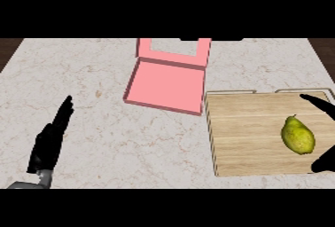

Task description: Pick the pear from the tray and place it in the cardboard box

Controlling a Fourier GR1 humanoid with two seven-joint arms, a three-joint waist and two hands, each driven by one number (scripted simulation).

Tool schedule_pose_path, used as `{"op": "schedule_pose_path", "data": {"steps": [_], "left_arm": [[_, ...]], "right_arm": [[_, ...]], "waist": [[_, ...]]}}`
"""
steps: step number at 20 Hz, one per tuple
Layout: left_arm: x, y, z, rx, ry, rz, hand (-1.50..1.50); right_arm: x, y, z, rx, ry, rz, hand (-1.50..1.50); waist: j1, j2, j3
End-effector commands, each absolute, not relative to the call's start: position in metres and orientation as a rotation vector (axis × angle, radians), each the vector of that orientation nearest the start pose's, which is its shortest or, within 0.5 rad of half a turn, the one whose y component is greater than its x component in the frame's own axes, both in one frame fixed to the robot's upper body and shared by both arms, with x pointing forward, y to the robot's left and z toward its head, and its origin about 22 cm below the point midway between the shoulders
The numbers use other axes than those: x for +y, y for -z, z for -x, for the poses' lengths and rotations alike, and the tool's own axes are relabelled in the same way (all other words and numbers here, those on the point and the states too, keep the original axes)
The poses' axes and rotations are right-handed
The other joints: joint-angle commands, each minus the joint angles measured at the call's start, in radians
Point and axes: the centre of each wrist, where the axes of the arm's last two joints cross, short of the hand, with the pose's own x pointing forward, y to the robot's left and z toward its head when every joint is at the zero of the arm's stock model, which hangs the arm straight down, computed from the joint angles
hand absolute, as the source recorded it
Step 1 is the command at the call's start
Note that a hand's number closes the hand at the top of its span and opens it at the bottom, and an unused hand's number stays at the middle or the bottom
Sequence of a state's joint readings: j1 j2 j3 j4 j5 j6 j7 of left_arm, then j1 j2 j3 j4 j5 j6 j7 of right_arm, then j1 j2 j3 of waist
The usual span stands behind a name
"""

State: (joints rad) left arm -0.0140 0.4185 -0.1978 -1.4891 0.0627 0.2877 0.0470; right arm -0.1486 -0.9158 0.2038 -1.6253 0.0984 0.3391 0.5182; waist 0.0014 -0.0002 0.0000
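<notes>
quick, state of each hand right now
left hand: open, holding nothing.
right hand: open, spread around the pear, not closed on it.

The pear (pixel 297 135) lies on the tray (pixel 248 142), between right hand (pixel 325 163) fingers (pixel 317 103) and thumb. The cardboard box (pixel 167 86) sits beyond left hand (pixel 47 144) fingertips (pixel 67 104), rightward.

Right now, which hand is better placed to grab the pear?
Right. The right hand is open over the tray, spread either side of the pear. The left hand rests open on the counter, far from the tray.
</notes>
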Motion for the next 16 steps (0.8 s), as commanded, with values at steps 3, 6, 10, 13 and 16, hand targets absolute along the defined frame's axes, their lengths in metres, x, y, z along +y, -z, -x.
{"op": "schedule_pose_path", "data": {"steps": [3,6,10,13,16], "left_arm": [[0.283,-0.009,-0.253,-1.457,0.199,-0.390,0.00],[0.288,-0.020,-0.252,-1.446,0.204,-0.380,0.00],[0.289,-0.005,-0.245,-1.455,0.213,-0.367,0.00],[0.262,-0.007,-0.241,-1.428,0.195,-0.364,0.00],[0.289,-0.011,-0.241,-1.445,0.196,-0.380,0.00]], "right_arm": [[-0.362,-0.122,-0.275,-0.866,-1.020,0.658,-1.50],[-0.356,-0.100,-0.259,-0.870,-1.011,0.665,-1.50],[-0.341,-0.091,-0.270,-0.866,-0.985,0.677,-1.50],[-0.340,-0.099,-0.273,-0.888,-0.982,0.668,-1.50],[-0.348,-0.099,-0.265,-0.858,-0.978,0.674,-1.50]], "waist": [[-0.001,0.000,0.000],[-0.002,0.000,0.000],[0.001,0.000,0.000],[0.000,0.000,0.000],[-0.001,0.000,0.000]]}}
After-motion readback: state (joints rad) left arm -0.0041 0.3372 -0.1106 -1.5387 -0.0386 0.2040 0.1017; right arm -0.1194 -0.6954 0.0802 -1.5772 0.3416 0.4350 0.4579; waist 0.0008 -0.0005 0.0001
